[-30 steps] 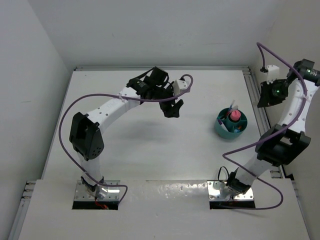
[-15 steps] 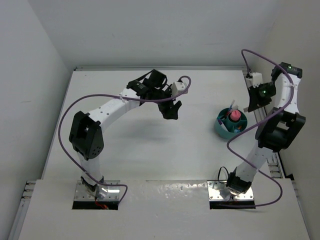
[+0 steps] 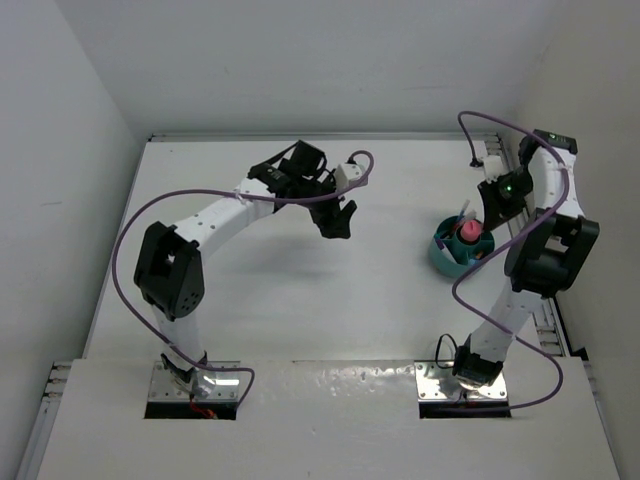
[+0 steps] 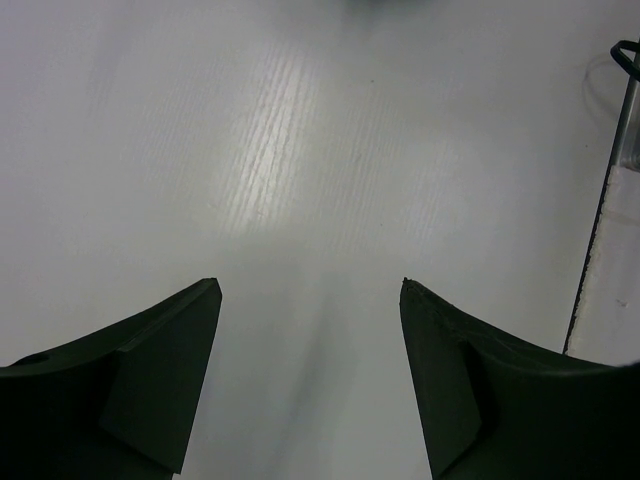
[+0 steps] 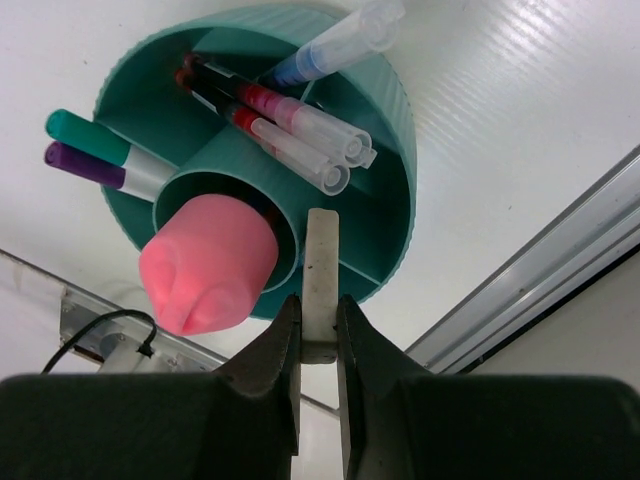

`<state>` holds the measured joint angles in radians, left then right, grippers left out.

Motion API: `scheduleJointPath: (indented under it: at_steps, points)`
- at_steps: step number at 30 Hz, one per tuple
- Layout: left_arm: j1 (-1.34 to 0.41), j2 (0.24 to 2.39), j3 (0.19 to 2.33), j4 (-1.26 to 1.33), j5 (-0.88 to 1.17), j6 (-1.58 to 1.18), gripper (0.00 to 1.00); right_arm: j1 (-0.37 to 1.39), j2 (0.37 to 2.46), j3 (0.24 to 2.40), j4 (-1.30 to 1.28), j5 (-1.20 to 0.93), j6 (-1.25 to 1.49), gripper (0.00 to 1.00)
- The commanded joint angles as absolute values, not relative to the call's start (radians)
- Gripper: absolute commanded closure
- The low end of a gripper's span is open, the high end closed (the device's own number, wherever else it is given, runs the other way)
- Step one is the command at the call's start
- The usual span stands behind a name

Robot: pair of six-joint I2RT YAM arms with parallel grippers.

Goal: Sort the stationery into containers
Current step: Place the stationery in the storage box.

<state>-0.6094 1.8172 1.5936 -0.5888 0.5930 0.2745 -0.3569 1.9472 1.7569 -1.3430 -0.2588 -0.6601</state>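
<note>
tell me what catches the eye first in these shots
The fat pink marker stands in the middle tube of the teal organiser cup, on the right of the table, with pens in the compartments around it. Beside it, the right arm's jaws are shut on a beige eraser held at the cup's rim. The left arm's jaws hang open over the table.

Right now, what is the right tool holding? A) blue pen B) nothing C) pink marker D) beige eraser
D: in the right wrist view the right tool is shut on the beige eraser, with the teal organiser just beyond it.
</note>
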Motion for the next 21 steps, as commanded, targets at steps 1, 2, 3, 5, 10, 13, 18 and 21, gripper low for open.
scheduleJointPath:
  at_steps: [1,2,3,5,10,13,18,21]
  points:
    - [-0.589,1.750,1.592,-0.555,0.606,0.258,0.21,-0.351,1.956,1.735,-1.450,-0.230,-0.641,0.99]
    - [-0.588,1.747,1.589,-0.557,0.606,0.258,0.22,-0.348,1.956,1.726,-1.439,-0.219,-0.640,0.99]
    - [-0.588,1.747,1.589,-0.557,0.606,0.258,0.22,-0.350,1.954,1.721,-1.434,-0.215,-0.638,0.98]
    - [-0.584,1.747,1.586,-0.554,0.606,0.258,0.21,-0.350,1.953,1.706,-1.419,-0.193,-0.635,0.98]
    - [-0.584,1.743,1.580,-0.549,0.600,0.252,0.19,-0.359,1.956,1.698,-1.422,-0.190,-0.632,0.95]
    - [-0.583,1.738,1.574,-0.535,0.575,0.244,0.09,-0.359,1.960,1.700,-1.422,-0.187,-0.623,0.72]
    - [-0.571,1.721,1.571,-0.511,0.535,0.210,0.00,-0.345,1.956,1.753,-1.440,-0.212,-0.609,0.48]
    - [-0.551,1.712,1.575,-0.506,0.528,0.175,0.00,-0.334,1.948,1.872,-1.509,-0.248,-0.597,0.46]
